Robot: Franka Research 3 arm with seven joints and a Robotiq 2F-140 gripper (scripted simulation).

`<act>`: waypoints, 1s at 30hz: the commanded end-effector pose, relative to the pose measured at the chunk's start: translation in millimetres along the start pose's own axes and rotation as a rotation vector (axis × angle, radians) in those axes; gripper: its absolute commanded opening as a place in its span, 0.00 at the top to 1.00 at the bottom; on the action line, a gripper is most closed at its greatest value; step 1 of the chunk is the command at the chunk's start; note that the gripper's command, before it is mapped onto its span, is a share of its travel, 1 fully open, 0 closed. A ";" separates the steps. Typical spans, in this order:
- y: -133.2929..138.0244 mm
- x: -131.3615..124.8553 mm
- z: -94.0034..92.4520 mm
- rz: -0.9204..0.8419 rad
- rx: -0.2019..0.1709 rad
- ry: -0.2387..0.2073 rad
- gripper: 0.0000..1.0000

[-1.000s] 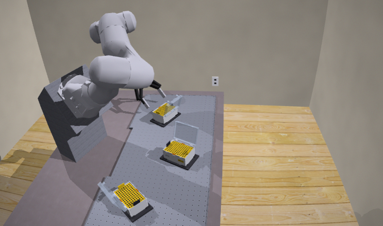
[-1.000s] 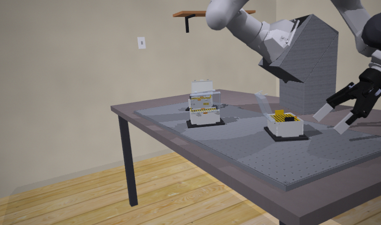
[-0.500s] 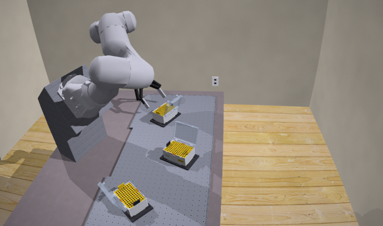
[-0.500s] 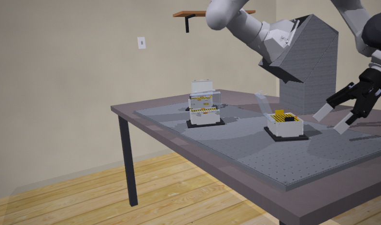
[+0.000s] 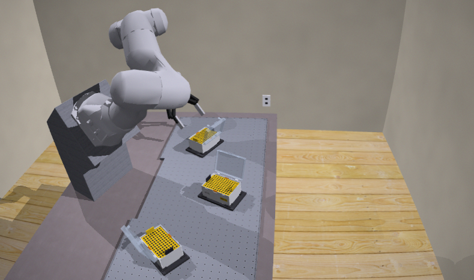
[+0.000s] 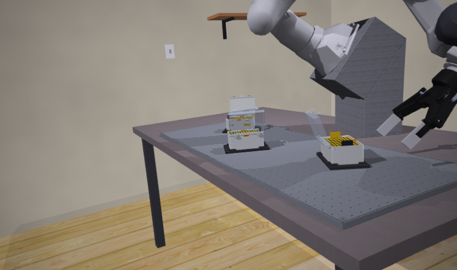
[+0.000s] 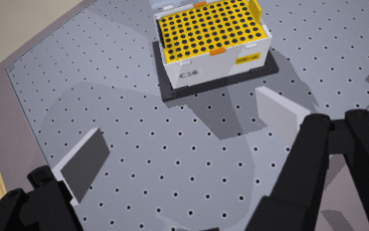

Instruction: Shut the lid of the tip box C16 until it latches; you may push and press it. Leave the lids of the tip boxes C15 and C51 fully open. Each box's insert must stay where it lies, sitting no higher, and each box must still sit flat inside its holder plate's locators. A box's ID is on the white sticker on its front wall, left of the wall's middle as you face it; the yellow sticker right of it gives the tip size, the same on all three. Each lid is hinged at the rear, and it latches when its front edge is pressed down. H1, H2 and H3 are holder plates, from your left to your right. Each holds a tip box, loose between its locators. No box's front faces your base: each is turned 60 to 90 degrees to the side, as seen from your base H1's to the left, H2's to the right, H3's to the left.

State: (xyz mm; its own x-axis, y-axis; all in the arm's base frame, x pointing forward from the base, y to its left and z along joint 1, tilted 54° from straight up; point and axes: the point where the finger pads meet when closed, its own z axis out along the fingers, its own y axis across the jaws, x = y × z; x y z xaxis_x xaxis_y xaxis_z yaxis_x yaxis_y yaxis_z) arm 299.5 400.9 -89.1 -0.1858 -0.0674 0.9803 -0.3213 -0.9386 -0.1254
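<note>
The wrist view shows a white tip box (image 7: 213, 47) with a yellow insert, and its front sticker reads C16. It sits on a black holder plate (image 7: 218, 82). It is the far box in the top view (image 5: 203, 137), and its clear lid (image 5: 217, 124) stands open, tilted back away from my arm. In the exterior view this box (image 6: 344, 150) has its lid (image 6: 315, 122) raised. My gripper (image 5: 190, 117) hovers above the plate in front of the box's front wall, apart from it. It is open wide and empty, as the other views show (image 6: 397, 134) (image 7: 180, 139).
Two more tip boxes stand on the perforated plate, a middle one (image 5: 221, 187) with an upright lid (image 5: 229, 164) and a near one (image 5: 161, 245) with its lid (image 5: 136, 243) laid back. Their stickers are too small to read. My grey base block (image 5: 89, 149) stands at the left.
</note>
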 end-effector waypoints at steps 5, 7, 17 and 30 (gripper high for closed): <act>0.9 20.7 -20.5 -0.010 -0.001 0.005 0.00; 0.9 27.7 -27.6 -0.010 -0.001 0.005 0.00; 0.5 62.9 -63.1 -0.010 -0.001 0.005 0.00; 0.1 98.1 -98.6 -0.010 -0.001 0.005 0.00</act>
State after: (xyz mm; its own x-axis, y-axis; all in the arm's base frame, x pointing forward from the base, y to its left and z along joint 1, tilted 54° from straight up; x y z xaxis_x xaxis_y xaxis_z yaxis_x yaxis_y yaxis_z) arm 195.6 428.6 -19.1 -0.1760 -0.0822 0.9810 -0.3149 -0.9394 -0.1352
